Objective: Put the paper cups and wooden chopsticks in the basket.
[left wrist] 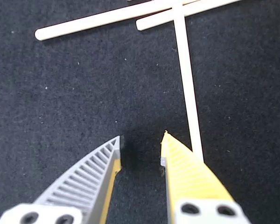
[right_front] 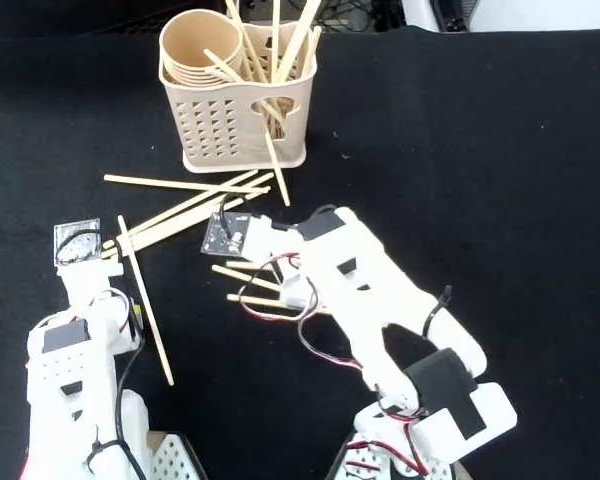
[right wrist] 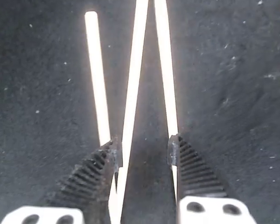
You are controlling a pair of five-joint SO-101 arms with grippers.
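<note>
A beige slotted basket [right_front: 235, 120] stands at the back, holding stacked paper cups [right_front: 200, 50] and several wooden chopsticks [right_front: 280, 45]. More chopsticks [right_front: 185, 205] lie scattered on the black table in front of it. My left gripper [left wrist: 142, 139] [right_front: 120, 300] is open just above the cloth. One long chopstick [left wrist: 186, 84] [right_front: 145, 300] runs along its yellow finger [left wrist: 186, 177]. My right gripper [right wrist: 143, 145] [right_front: 280, 288] is open and low over three near-parallel chopsticks. The middle chopstick [right wrist: 134, 79] lies between the jaws, another [right wrist: 97, 74] under the left finger, and a third [right wrist: 165, 70] passes under the other finger.
Two crossed chopsticks [left wrist: 130, 16] lie ahead of the left gripper. One chopstick [right_front: 276, 170] leans against the basket's front. The right half of the table [right_front: 500, 180] is bare black cloth. Both arm bases sit at the near edge.
</note>
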